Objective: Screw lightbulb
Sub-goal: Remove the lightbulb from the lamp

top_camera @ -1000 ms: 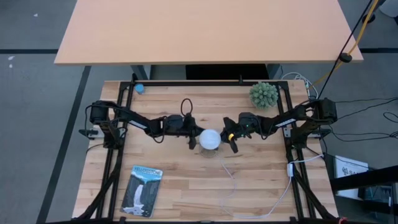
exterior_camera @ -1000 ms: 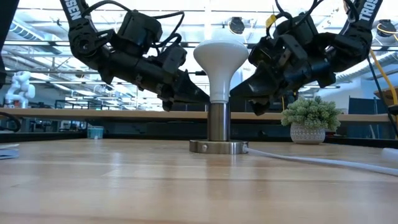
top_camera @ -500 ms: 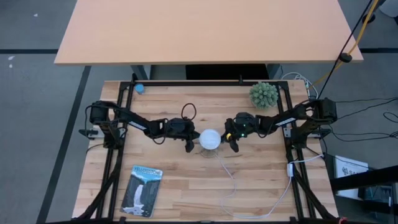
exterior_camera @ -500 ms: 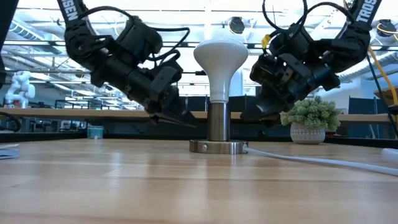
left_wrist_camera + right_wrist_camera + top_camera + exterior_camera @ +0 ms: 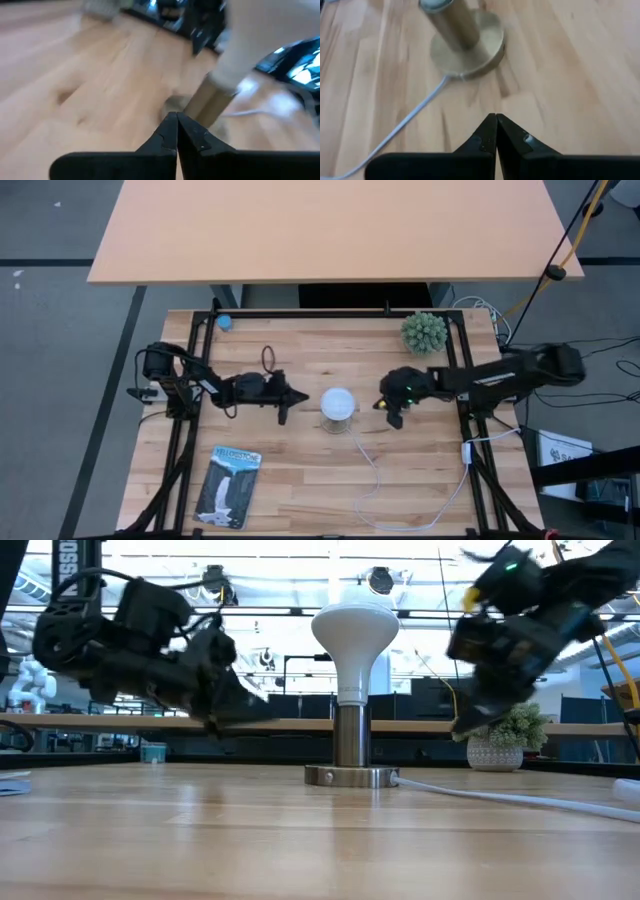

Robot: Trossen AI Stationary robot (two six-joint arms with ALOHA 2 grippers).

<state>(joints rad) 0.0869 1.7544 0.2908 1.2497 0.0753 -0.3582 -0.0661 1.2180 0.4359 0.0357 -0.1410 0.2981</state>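
Table (image 5: pixel 300 480), lightbulb (image 5: pixel 354 635) upright low-view

From the high view you look straight down on the whole table (image 5: pixel 300 470). Your low view sits at tabletop height, close in, facing level across toward the room. Both share the lightbulb (image 5: pixel 338 403) on its socket (image 5: pixel 351 775). The 2 wrist views look forward past their own fingers, close to the wood, each catching that socket.
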